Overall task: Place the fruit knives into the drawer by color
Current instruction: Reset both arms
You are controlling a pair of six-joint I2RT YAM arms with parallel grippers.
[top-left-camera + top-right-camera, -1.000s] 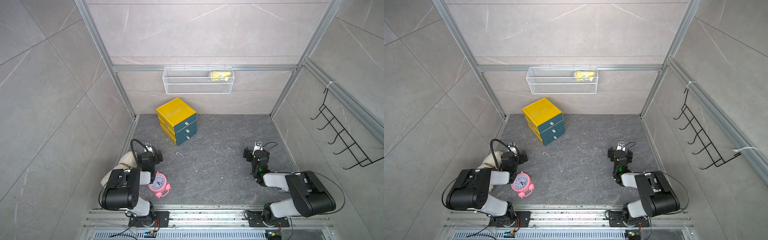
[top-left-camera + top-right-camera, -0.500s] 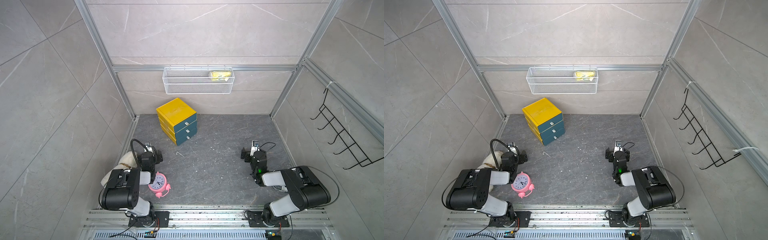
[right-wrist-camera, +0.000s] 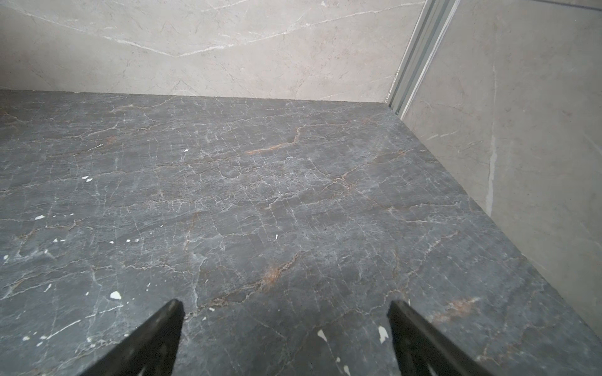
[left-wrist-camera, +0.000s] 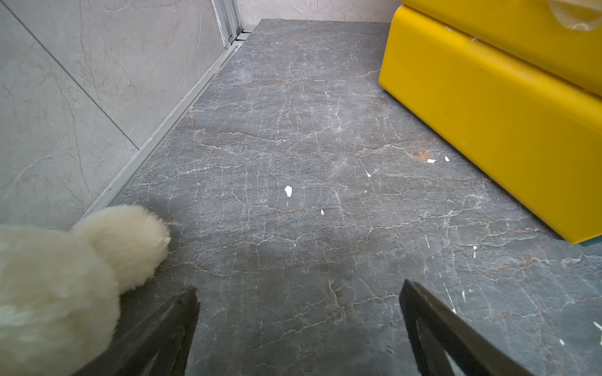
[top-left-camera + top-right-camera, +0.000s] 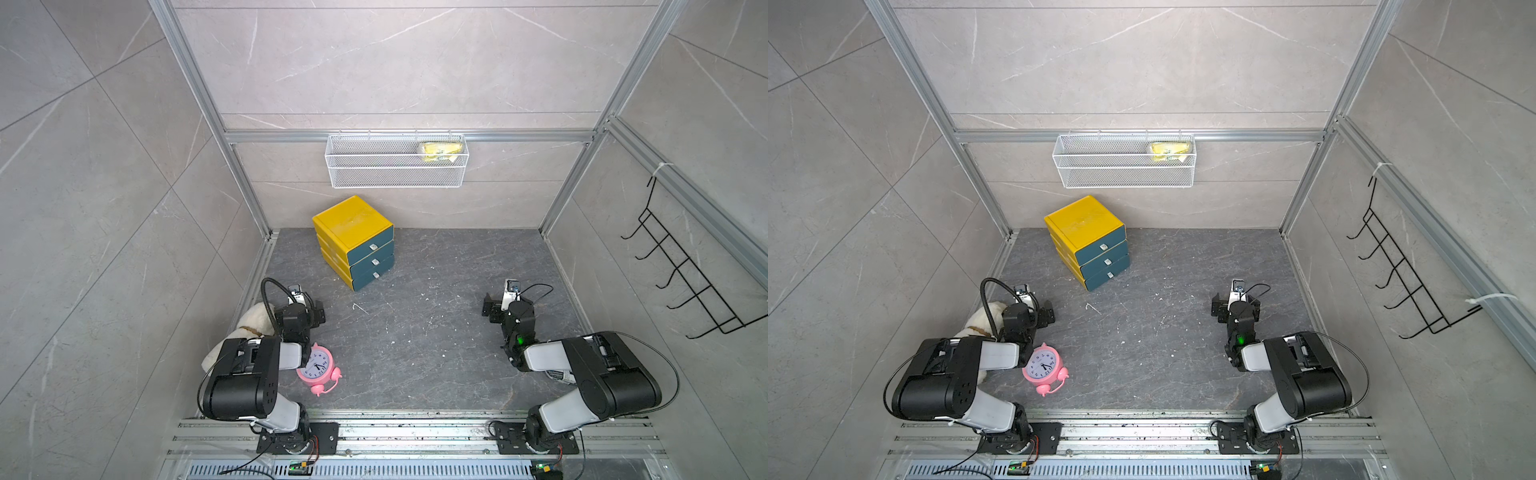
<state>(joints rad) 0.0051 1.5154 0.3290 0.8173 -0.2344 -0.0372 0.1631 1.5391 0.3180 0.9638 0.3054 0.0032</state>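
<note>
Left gripper (image 4: 299, 286) recorded with jaws spread wide and nothing between them, poised low over the dark stone table (image 4: 293, 162); right gripper (image 3: 285, 301) likewise spread and empty, well apart across the table. Just beside the left gripper a cream plush toy (image 4: 65, 276) is seen, and a pink alarm clock (image 5: 318, 365) near that arm. Farther out, toward the back wall, the yellow drawer cabinet (image 5: 353, 224) is set, all three teal drawer fronts (image 5: 361, 266) shut. No fruit knives can be found in any view; a yellow packet (image 5: 440, 149) in the wire basket (image 5: 395, 176) on the wall is too small to be identified. Such knives are judged light, stiff and slick, sharp along the blade, best taken across the handle; each drawer is probably to be pulled by its small metal knob. Drawer fronts and knobs are shown in both top views only; from the left wrist just the cabinet's yellow flank is shown, from the right wrist bare table and walls.
</note>
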